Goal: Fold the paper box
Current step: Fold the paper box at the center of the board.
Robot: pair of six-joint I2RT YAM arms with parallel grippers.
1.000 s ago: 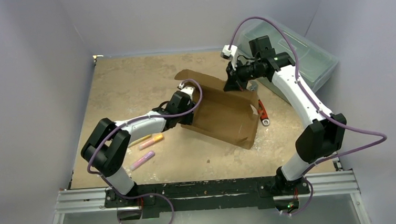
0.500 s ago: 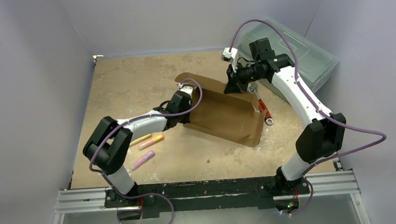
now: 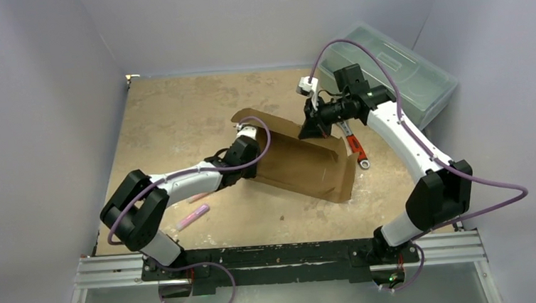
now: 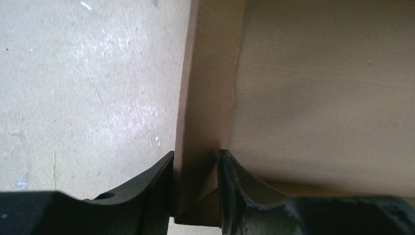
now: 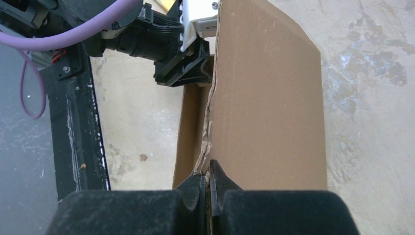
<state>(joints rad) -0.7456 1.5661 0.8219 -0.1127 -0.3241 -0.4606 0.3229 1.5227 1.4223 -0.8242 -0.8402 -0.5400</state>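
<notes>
Top external view, entries nearest first.

Pink marker (image 3: 193, 215) — lying at the near left, well apart from the work.

Left gripper (image 3: 250, 140) — set at the left end of the paper box (image 3: 302, 165). In the left wrist view its fingers (image 4: 154, 188) are seen narrowly parted astride an upright cardboard wall. Whether they press on it cannot be told.

Paper box — brown cardboard, partly formed into an open trough at mid-table. Its long axis slants from far left to near right, and it lies between the two grippers.

Right gripper (image 3: 311, 128) — pinched tight on the far edge of the cardboard. In the right wrist view that edge is seen running straight away toward the left gripper.

Judged: the wall already stands inside the left jaws, so the left gripper is the better placed to crease it.

Toolbox (image 3: 395, 71) — at the far right, apart from the box.
</notes>
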